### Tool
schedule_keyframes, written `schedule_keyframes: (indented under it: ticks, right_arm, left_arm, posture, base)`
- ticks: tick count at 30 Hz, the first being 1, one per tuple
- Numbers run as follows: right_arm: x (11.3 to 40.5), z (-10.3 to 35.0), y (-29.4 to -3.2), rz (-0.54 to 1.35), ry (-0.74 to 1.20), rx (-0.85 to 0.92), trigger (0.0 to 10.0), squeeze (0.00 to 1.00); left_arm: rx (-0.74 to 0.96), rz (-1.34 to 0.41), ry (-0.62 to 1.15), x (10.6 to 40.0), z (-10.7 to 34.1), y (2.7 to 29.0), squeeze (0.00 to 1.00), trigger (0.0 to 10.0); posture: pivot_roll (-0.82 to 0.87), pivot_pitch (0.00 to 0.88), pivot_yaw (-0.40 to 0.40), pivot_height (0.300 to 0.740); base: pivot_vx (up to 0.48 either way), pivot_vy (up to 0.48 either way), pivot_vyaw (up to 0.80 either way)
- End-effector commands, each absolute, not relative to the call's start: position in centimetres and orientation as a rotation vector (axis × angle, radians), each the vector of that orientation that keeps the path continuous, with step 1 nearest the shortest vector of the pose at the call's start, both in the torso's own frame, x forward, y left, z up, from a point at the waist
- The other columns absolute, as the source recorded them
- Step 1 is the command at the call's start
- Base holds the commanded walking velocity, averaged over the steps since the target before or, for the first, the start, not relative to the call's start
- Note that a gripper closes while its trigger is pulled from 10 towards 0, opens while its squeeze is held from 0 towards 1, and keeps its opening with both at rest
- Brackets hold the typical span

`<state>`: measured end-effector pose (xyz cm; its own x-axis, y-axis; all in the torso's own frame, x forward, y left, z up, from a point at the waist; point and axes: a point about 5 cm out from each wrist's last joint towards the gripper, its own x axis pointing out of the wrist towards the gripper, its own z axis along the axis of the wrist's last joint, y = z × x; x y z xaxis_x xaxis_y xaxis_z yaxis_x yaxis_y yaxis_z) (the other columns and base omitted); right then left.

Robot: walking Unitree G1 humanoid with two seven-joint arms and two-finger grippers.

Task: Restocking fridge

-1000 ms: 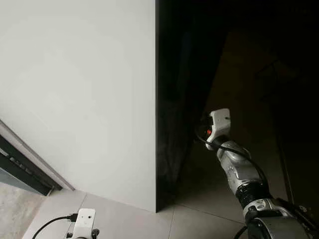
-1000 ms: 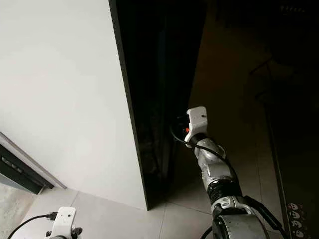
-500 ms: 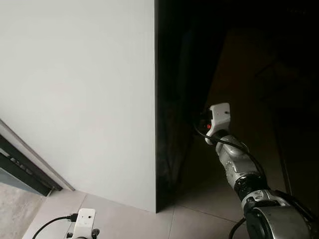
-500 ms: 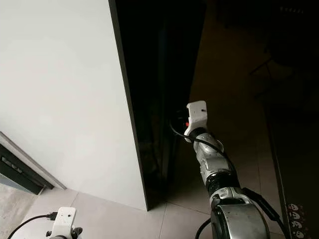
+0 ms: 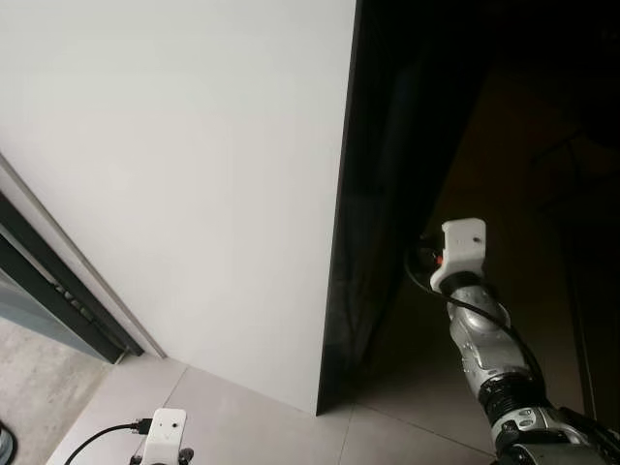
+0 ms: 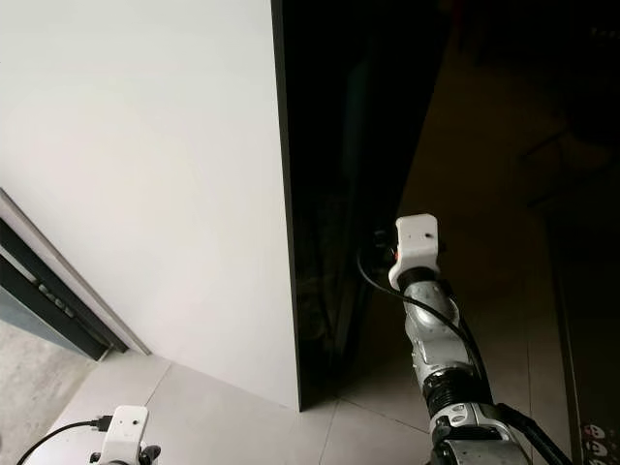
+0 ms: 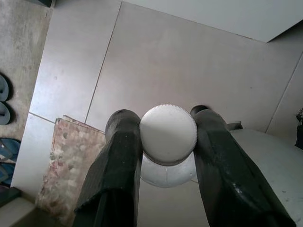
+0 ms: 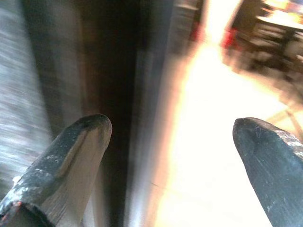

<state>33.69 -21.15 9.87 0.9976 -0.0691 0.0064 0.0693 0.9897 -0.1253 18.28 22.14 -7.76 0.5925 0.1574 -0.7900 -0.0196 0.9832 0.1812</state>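
Observation:
A tall unit with a white side [image 5: 194, 174] and a glossy black front [image 5: 387, 194] stands ahead. My right arm [image 5: 480, 339] is raised beside the black front's edge, its wrist camera [image 5: 461, 247] pointing into the dark. In the right wrist view the right gripper [image 8: 170, 137] is open, with nothing between its fingers [image 8: 71, 151] and a dark upright surface close ahead. My left gripper [image 7: 164, 120] hangs low over the floor, shut on a white bottle with a ribbed round cap [image 7: 168, 135].
A dark sliding-door track [image 5: 68, 291] runs along the floor at the left. Pale floor tiles [image 7: 189, 61] lie below, with a patterned rug [image 7: 61, 161] and slippers [image 7: 4, 101] by the left arm. A dim room [image 6: 542, 194] with furniture is at the right.
The head view has swung left, so the white side and its edge sit further right. The right arm moved level and stays by the black front.

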Motion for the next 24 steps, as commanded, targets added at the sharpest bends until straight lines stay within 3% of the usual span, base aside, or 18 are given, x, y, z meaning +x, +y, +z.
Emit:
schedule_keyframes:
  ticks: [1, 10, 17, 24]
  right_arm:
    - [33.3, 9.9, -21.9, -0.111, -0.004, -0.130, 10.0, 0.00]
    - [30.8, 7.2, -22.4, -0.166, 0.062, -0.115, 10.0, 0.00]
    - [31.0, 7.6, -18.5, 0.083, 0.093, -0.024, 10.0, 0.00]
    - [32.5, 8.9, -18.0, 0.150, 0.090, -0.059, 10.0, 0.00]
  left_arm:
    - [0.166, 0.095, 0.952, 17.8, -8.0, 22.0, 0.00, 10.0]
    - [0.164, 0.091, 0.953, 17.9, -8.1, 21.8, 0.00, 10.0]
    - [0.164, 0.088, 0.950, 17.9, -8.0, 21.7, 0.00, 10.0]
    - [0.168, 0.088, 0.949, 18.0, -8.0, 21.8, 0.00, 10.0]
  posture:
    - [0.02, 0.065, 0.007, 0.740]
    - [0.01, 0.061, 0.004, 0.740]
    - [0.02, 0.058, 0.000, 0.740]
    - [0.01, 0.060, 0.003, 0.740]
  base:
    - [0.000, 0.000, 0.00]
    - [0.000, 0.000, 0.00]
    - [0.000, 0.000, 0.00]
    - [0.000, 0.000, 0.00]
